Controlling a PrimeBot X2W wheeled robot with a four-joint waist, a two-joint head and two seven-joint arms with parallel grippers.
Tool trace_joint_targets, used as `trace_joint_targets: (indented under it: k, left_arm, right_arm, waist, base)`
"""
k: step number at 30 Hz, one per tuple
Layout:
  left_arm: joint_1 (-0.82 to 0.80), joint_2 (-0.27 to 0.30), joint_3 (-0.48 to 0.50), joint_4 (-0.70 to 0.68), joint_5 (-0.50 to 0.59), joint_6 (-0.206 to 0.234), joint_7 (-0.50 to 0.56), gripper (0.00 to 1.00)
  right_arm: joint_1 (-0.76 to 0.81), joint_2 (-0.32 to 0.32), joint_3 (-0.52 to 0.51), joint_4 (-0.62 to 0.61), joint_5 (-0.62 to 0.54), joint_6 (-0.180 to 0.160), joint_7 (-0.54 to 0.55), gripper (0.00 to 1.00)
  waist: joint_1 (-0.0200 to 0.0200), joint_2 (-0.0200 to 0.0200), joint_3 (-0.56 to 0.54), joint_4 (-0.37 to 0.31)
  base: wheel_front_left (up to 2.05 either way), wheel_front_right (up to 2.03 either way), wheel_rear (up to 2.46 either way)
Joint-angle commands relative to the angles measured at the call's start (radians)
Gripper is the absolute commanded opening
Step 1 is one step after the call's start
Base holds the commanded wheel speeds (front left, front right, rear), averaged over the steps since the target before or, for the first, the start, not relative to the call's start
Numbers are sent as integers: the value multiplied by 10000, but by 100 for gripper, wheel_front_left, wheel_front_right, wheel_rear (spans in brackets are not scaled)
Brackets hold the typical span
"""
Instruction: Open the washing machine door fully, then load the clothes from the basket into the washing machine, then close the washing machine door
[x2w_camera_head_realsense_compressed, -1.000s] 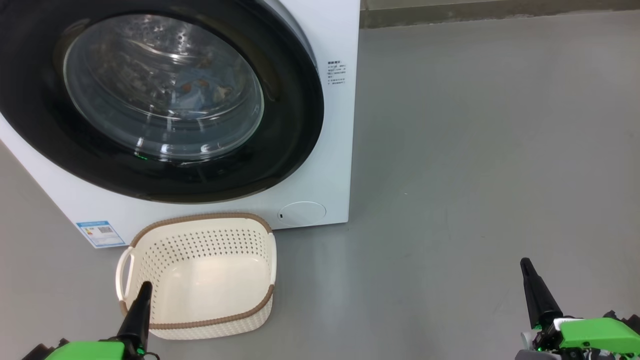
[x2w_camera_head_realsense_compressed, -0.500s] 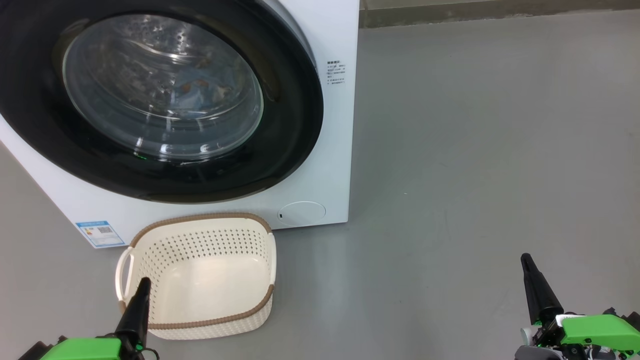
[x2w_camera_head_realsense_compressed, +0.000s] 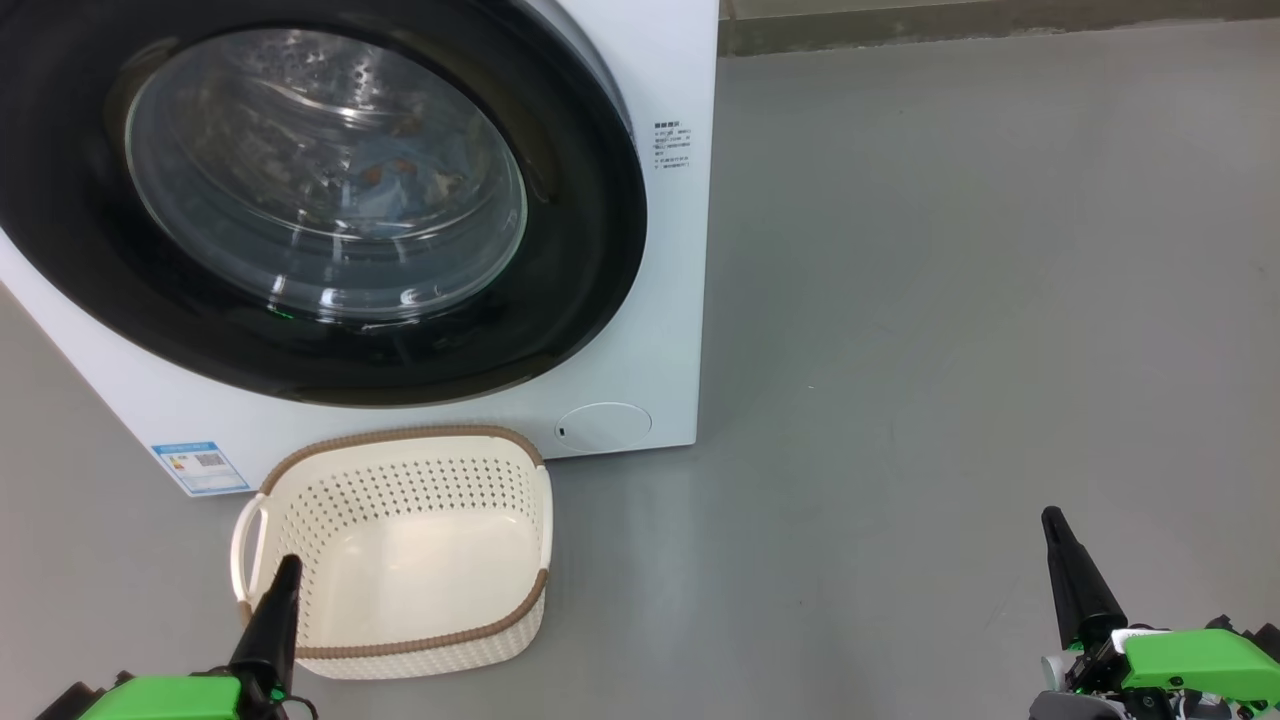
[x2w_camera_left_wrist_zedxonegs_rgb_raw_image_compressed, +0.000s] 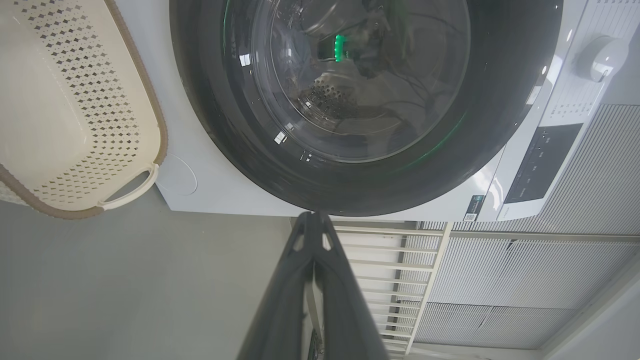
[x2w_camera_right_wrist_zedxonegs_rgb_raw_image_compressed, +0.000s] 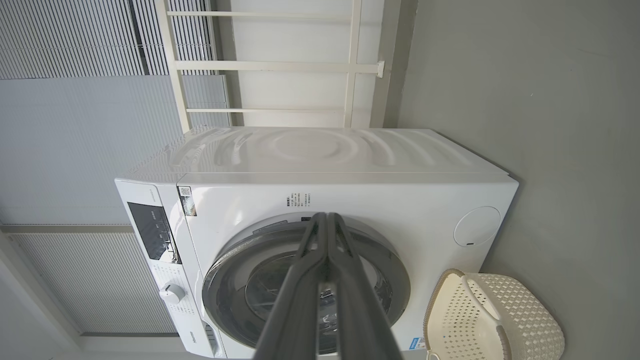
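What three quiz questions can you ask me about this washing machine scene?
1. True or false: the cream-white perforated plastic basket with the brown rim has clothes in it.
2. Pick one: the large round black-rimmed glass door of the big white washing machine is A) wide open, B) shut, C) lying on the floor.
3. Fill in: the soft light-blue bear-print clothes show through the glass, inside the ____.

Key: 1 false, the basket is empty. 2 B. 3 washing machine.
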Motion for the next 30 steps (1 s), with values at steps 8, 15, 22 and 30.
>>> trace_joint_targets:
  k: [8, 15, 22, 30]
  left_arm:
    - [-420, 143, 371, -179, 71, -29, 65, 0]
    - [-422, 129, 390, -179, 88, -29, 81, 0]
    - [-423, 116, 409, -178, 103, -29, 95, 0]
    - [-425, 103, 428, -177, 119, -29, 111, 0]
  right_arm:
    - [-407, -121, 220, -242, 30, 16, 81, 0]
    - [-407, -121, 219, -242, 30, 16, 82, 0]
    - [-407, -121, 219, -242, 29, 16, 82, 0]
    - [-407, -120, 218, -242, 29, 16, 83, 0]
  waist:
    - [-1, 0, 0, 0]
    - [-1, 0, 0, 0]
    - [-1, 0, 0, 0]
    - [-1, 0, 0, 0]
  base:
    - [0, 0, 0]
    - [0, 0, 0]
    - [0, 0, 0]
    - [0, 0, 0]
